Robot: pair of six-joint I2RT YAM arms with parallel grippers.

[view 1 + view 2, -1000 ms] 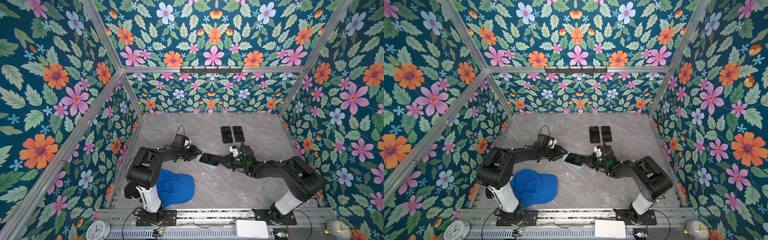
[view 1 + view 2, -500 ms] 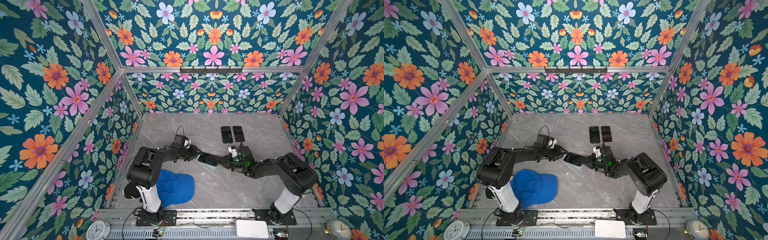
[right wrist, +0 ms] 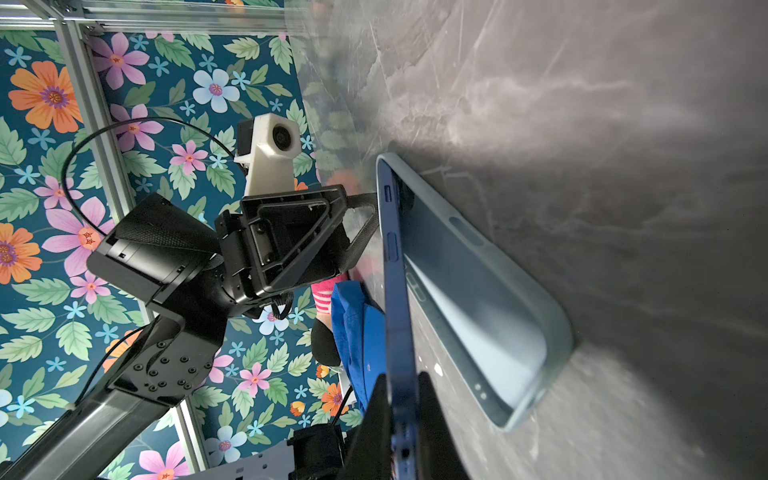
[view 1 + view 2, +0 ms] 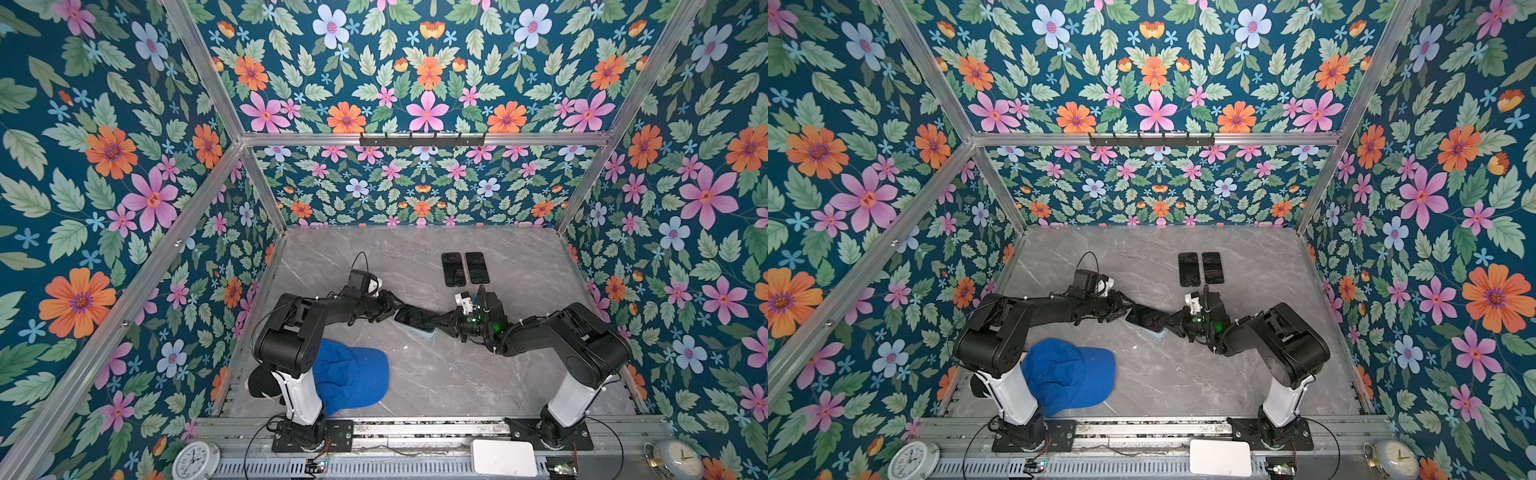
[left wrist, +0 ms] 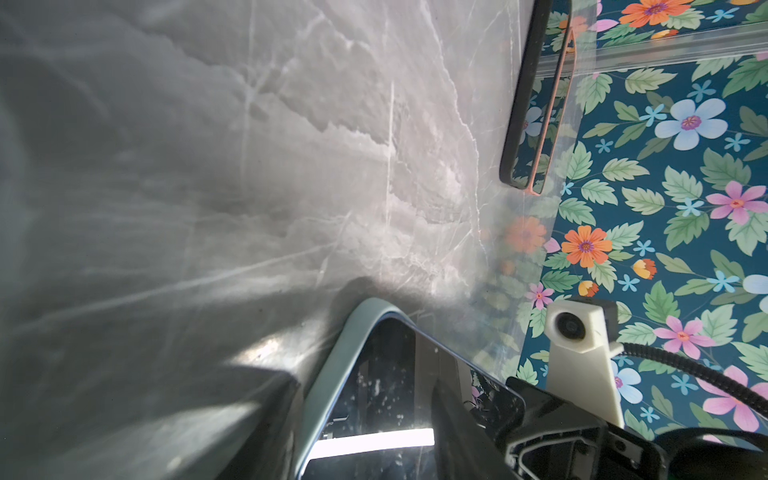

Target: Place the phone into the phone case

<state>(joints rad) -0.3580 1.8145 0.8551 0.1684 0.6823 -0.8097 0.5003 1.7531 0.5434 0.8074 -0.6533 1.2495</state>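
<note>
Marble tabletop, floral walls, phone case

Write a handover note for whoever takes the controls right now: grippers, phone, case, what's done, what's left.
Right gripper: shut on the blue phone, at the end nearer its own arm.
Left gripper: fingers straddle the far end of the phone case; I cannot tell if it grips.
Case lies flat on the table. The phone is tilted, with its far end tucked into the case and its held end raised above it.
Done: one end seated.
Left: lower the raised end until the phone sits fully in, then release.
</note>
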